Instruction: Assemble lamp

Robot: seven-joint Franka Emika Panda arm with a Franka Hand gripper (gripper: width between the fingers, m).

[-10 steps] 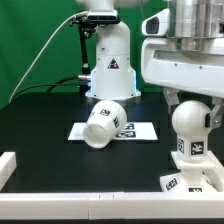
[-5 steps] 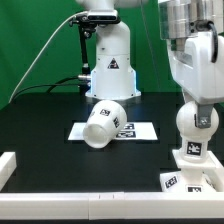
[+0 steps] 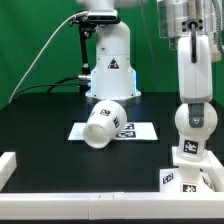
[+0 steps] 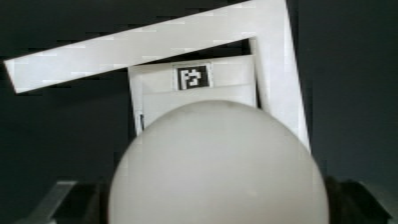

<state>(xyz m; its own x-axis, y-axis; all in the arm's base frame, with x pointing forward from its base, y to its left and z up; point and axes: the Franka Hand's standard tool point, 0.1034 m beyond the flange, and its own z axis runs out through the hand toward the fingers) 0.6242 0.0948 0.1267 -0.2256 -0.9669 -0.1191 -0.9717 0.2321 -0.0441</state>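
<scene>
My gripper (image 3: pixel 196 106) is shut on the rounded white bulb (image 3: pixel 194 122) and holds it upright, with its tagged neck (image 3: pixel 190 150) pointing down. The bulb is right over the flat square base (image 3: pixel 190 178) at the front on the exterior view's right. I cannot tell whether neck and base touch. In the wrist view the bulb (image 4: pixel 222 160) fills the space between the dark fingers (image 4: pixel 68 203), and the tagged base (image 4: pixel 196 85) lies beyond it. The cup-like shade (image 3: pixel 103 125) lies on its side in the middle of the table.
The shade lies partly on the marker board (image 3: pixel 140 131). The white robot pedestal (image 3: pixel 110 65) stands behind it. A white rim (image 3: pixel 12 164) borders the table's front; its corner (image 4: pixel 267 40) runs close around the base. A green backdrop stands behind.
The wrist has turned around the bulb, so the gripper body now looks narrower. The bulb has shifted only slightly above the base. The shade has not moved.
</scene>
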